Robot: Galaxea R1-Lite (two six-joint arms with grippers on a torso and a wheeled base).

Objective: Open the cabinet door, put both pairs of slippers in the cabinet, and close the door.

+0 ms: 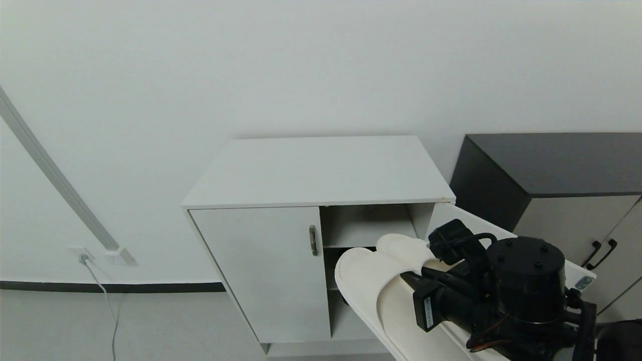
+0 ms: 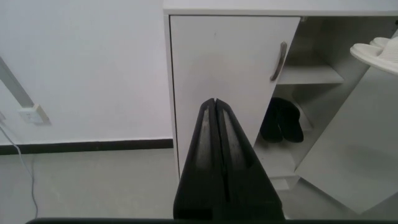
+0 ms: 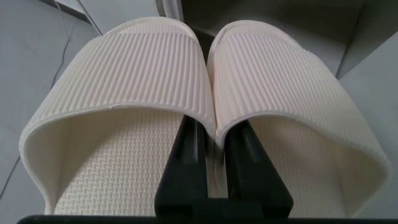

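The right hand [image 3: 216,146] has one finger slid inside each of two cream slippers [image 3: 143,68] and pinches their touching inner walls together, so the pair is held side by side, soles down and toes pointing away from the wrist. From the head view the cream slippers [image 1: 361,281] are held up off the floor, toes toward the open right half of a white cabinet [image 1: 321,170], just in front of the opening at about the level of its middle shelf. The cabinet's right door [image 1: 506,235] is swung out toward the robot, and the arm and slippers sit beside its inner face. The left door [image 1: 261,271] is closed, with a small dark vertical handle [image 1: 313,240] at its inner edge. Inside, on a lower shelf, a pair of black slippers [image 2: 283,121] lies side by side.

The left hand [image 2: 216,143] has its two dark fingers pressed together with nothing between them, held low before the closed left door.

A darker cabinet [image 1: 551,160] stands just to the right of the white one. On the wall to the left is a socket [image 1: 83,254] with a cable hanging to the floor.
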